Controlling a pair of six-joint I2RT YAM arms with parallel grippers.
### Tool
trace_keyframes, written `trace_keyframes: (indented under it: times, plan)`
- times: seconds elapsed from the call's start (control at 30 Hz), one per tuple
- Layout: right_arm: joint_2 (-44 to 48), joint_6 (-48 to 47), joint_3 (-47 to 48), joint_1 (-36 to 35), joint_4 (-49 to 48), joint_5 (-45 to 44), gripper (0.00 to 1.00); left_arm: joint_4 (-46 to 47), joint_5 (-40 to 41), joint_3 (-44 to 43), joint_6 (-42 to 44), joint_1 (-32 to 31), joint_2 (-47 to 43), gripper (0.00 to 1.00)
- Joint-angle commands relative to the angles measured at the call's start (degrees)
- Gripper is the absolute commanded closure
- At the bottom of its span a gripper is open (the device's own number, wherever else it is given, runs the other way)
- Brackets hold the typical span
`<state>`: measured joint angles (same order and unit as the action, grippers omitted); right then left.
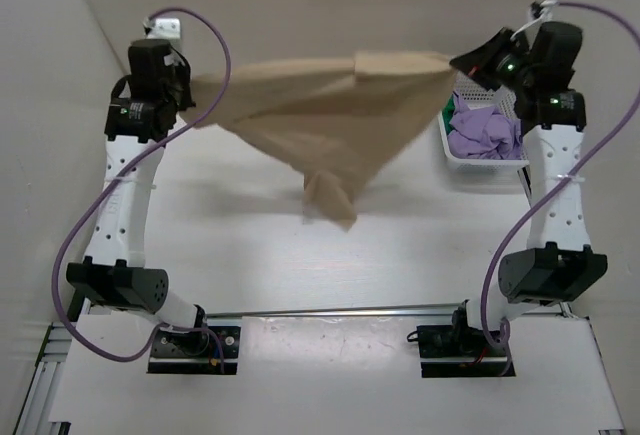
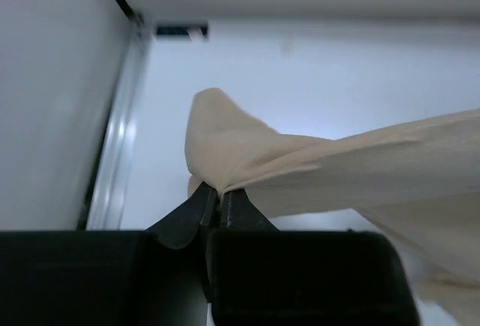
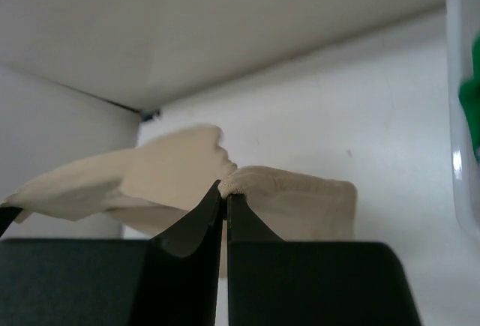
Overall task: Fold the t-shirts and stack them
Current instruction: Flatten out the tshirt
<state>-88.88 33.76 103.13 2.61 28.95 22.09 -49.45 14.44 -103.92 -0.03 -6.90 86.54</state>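
Tan shirt (image 1: 320,115) stretched in the air above the desk (image 1: 230,245), sagging to a point in the middle. One end pinched tight in the left tool (image 2: 218,195), the other end clamped in the right tool (image 3: 225,191). Purple shirt (image 1: 482,135) bunched in the white basket (image 1: 470,163) at far right, green shirt (image 3: 470,109) glimpsed there too.

The left arm (image 1: 122,205) and right arm (image 1: 557,190) share white link shells dotted with small holes, and black joint housings. A left purple cable (image 1: 63,255) and a right purple cable (image 1: 493,275) loop alongside. A green light (image 1: 509,68) glows on the right wrist. The left gripper (image 2: 220,193) and right gripper (image 3: 225,187) have black tapered fingers.
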Motion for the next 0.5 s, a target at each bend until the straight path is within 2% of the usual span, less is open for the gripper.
trace_keyframes:
  times: [0.0, 0.07, 0.17, 0.2, 0.27, 0.3, 0.33, 0.4, 0.43, 0.47]
  plan:
    - [1.25, 1.4, 8.83, 0.99, -1.35, 4.54, 1.0, 1.45, 8.5, -6.74, 0.03, 0.83, 0.21, 0.9]
    - [3.7, 1.4, 7.36, 0.99, -1.35, 5.34, 1.0, 2.6, 10.17, -6.04, 0.03, 0.83, -0.93, 0.9]
    - [8.7, 1.4, -5.0, 0.99, -2.58, 6.65, 1.0, 3.3, 9.3, 2.81, 0.03, 1.36, -5.31, 0.9]
    - [10.29, 1.4, -14.44, 0.99, -4.24, 6.65, 1.0, 3.31, 9.29, 10.33, 0.03, 0.84, -6.64, 0.9]
    - [14.51, 1.4, -24.42, 0.99, -5.65, 6.65, 1.0, 4.01, 7.45, 18.36, 0.03, -1.26, -10.67, 0.87]
    - [15.74, 1.4, -29.17, 0.99, -6.53, 6.65, 1.0, 4.01, 7.45, 22.58, 0.03, -2.5, -12.08, 0.83]
    - [17.58, 1.4, -37.92, 0.99, -7.76, 6.65, 1.0, 4.01, 5.62, 30.89, 0.03, -3.64, -13.4, 0.75]
    - [18.22, 0.7, -45.7, 0.47, -8.99, 5.77, 1.0, 4.01, 2.72, 38.14, 0.03, -6.01, -17.27, 0.71]
    - [18.74, 0.09, -48.96, -0.06, -9.61, 5.17, 1.0, 3.49, 0.79, 44.18, 0.03, -8.03, -18.42, 0.57]
    - [18.22, -1.05, -51.86, -0.06, -10.14, 4.64, 1.0, 2.27, -1.23, 46.5, 0.03, -8.92, -19.47, 0.5]
